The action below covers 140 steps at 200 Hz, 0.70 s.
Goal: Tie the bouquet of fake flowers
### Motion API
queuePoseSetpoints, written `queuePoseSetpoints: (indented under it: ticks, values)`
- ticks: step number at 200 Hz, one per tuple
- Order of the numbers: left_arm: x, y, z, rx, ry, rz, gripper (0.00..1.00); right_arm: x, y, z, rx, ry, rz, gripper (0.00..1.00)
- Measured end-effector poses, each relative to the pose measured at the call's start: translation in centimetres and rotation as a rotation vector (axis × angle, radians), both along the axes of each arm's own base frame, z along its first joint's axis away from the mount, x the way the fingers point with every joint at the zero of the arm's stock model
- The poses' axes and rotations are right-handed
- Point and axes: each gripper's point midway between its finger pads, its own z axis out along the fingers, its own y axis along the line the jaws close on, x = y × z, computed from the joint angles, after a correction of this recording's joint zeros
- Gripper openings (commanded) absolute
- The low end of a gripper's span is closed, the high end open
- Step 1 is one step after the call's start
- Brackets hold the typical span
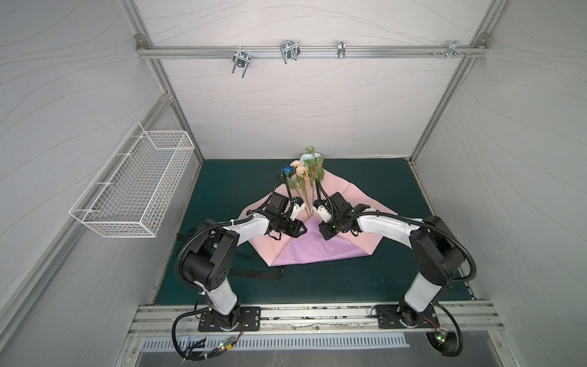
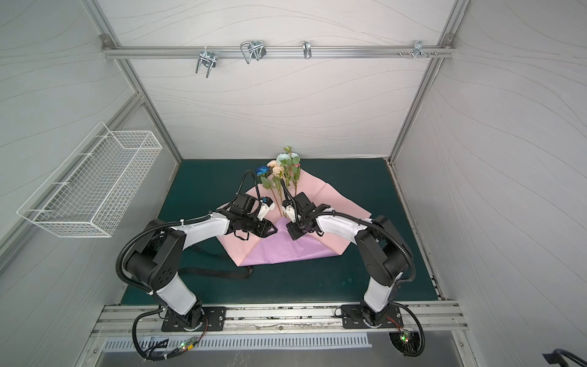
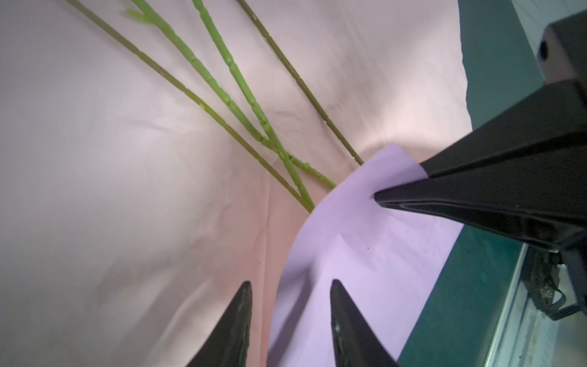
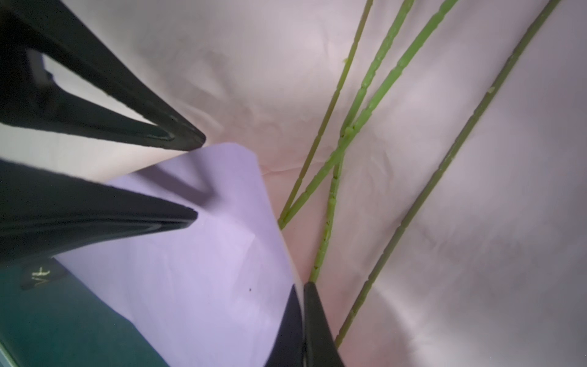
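Note:
The bouquet of fake flowers [image 1: 305,168] [image 2: 282,168] lies on a pink paper sheet [image 1: 349,197], heads toward the back wall. Its thin green stems [image 3: 222,85] [image 4: 374,101] run under a lilac flap [image 1: 314,248] folded up over their ends. My left gripper [image 3: 290,286] [image 1: 302,229] is open, and its two fingers straddle the flap's edge, one over pink paper and one over lilac. My right gripper [image 4: 305,284] [image 1: 323,235] is shut on the flap's edge beside a stem end. In the left wrist view the right gripper [image 3: 378,195] pinches that same flap.
A black ribbon [image 1: 254,273] [image 2: 216,273] lies on the green mat [image 1: 397,270] in front of the paper, partly under the left arm. A white wire basket [image 1: 136,187] hangs on the left wall. Metal hooks [image 1: 289,50] hang from the back rail.

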Motion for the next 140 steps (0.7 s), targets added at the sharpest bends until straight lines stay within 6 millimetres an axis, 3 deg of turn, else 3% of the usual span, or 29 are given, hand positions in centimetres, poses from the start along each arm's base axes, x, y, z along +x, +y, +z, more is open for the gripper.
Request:
queuePoseSetpoints:
  ticks: [69, 111, 130, 140]
  values:
    - [1.1, -0.7, -0.8, 0.006, 0.029, -0.006, 0.34, 0.5, -0.6, -0.7, -0.005, 0.022, -0.036, 0.0]
    - [1.1, -0.2, -2.6, 0.063, 0.081, 0.005, 0.11, 0.4, -0.7, -1.9, -0.021, 0.049, -0.047, 0.0]
    - [1.0, 0.0, -3.4, 0.078, 0.106, 0.015, 0.1, 0.4, -0.7, -2.0, -0.021, 0.055, -0.056, 0.0]
    - [1.1, -0.1, -3.4, 0.078, 0.111, 0.018, 0.08, 0.4, -0.7, -2.0, -0.02, 0.058, -0.063, 0.07]
